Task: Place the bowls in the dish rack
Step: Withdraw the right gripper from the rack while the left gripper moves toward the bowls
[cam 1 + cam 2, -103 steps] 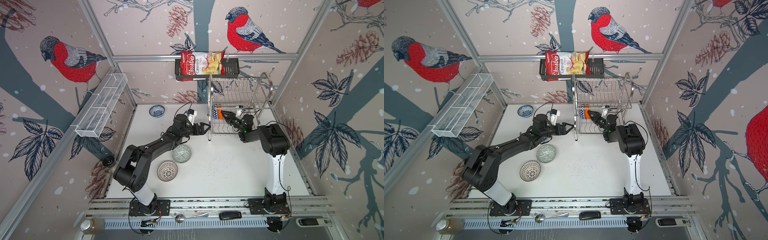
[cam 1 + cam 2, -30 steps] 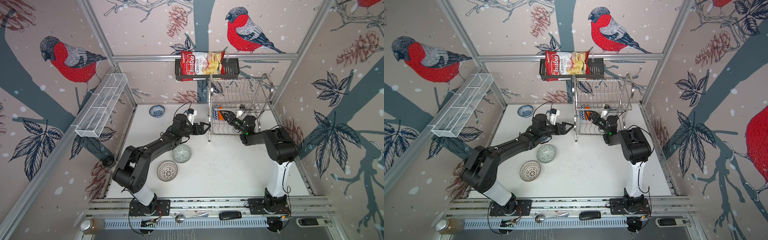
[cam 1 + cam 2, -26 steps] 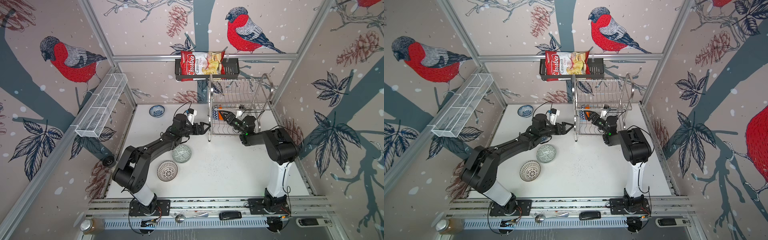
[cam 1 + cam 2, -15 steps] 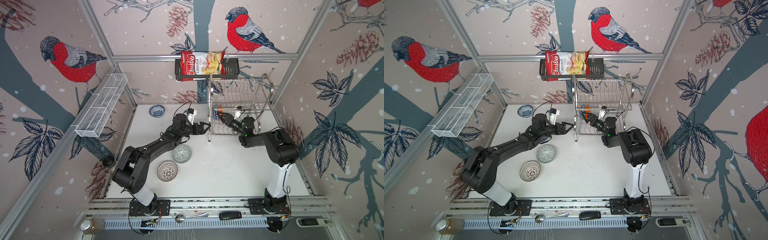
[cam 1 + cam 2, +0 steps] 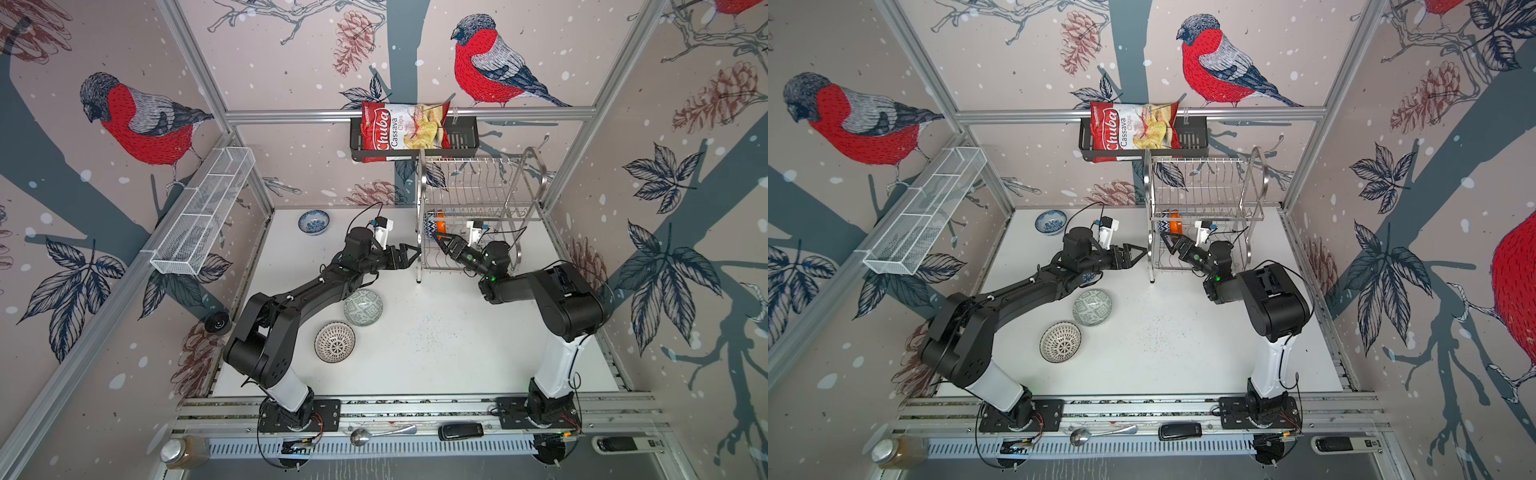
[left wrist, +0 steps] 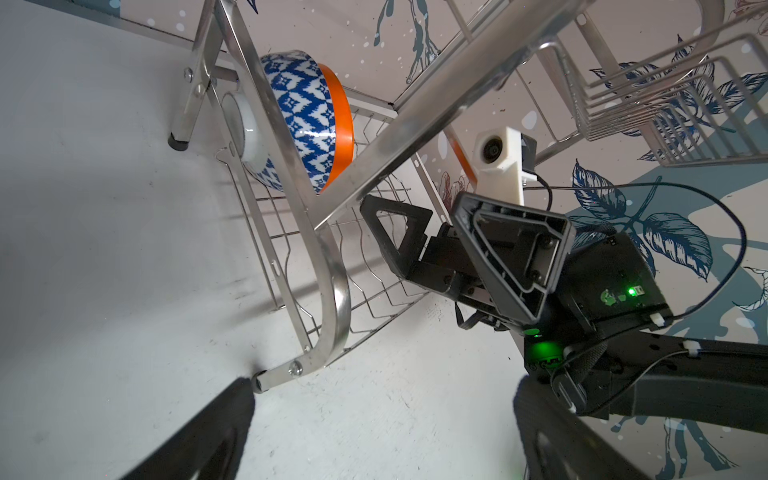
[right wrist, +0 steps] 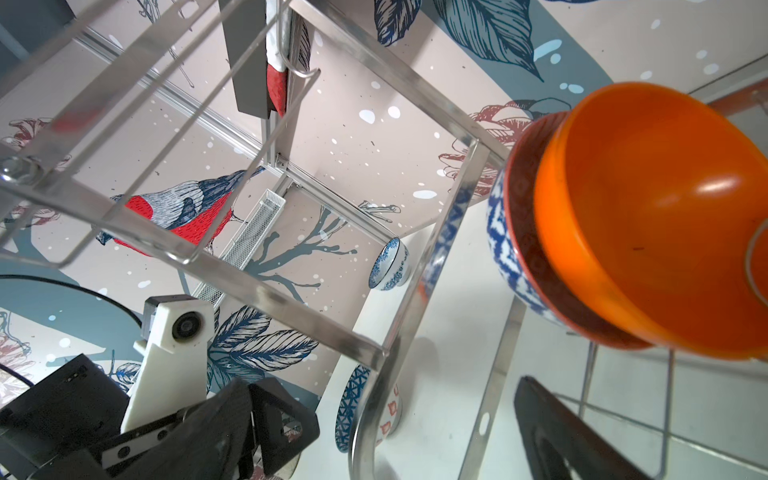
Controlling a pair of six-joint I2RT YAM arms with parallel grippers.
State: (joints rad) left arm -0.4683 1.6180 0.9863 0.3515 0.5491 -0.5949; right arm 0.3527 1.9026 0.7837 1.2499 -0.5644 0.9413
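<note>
Right pincer (image 5: 436,240): jaws wide apart, holding nothing, reaching into the lower shelf of the dish rack (image 5: 422,199), just beside the two bowls loaded there. Left pincer (image 5: 411,254): also spread and empty, poised just outside the rack's left end frame, probably waiting its turn or ready to steady the load. Orange bowl (image 7: 648,257): nested inside the blue patterned bowl (image 6: 303,120), both standing on edge at the left end of the lower shelf; the wire slots appear to keep them upright. Rack: at the far edge of the desk (image 5: 457,340), right of middle; upper shelf bare. Not yet loaded: flowered bowl (image 5: 314,221) near the far left corner of the desk; grey-green bowl (image 5: 363,307) and dotted bowl (image 5: 335,342) side by side toward the left edge, beside the left arm. Change over the last few seconds: right pincer has opened, let go of the orange bowl and drawn back toward the front and its elbow has swung outward; left arm and the loose bowls have not moved.
</note>
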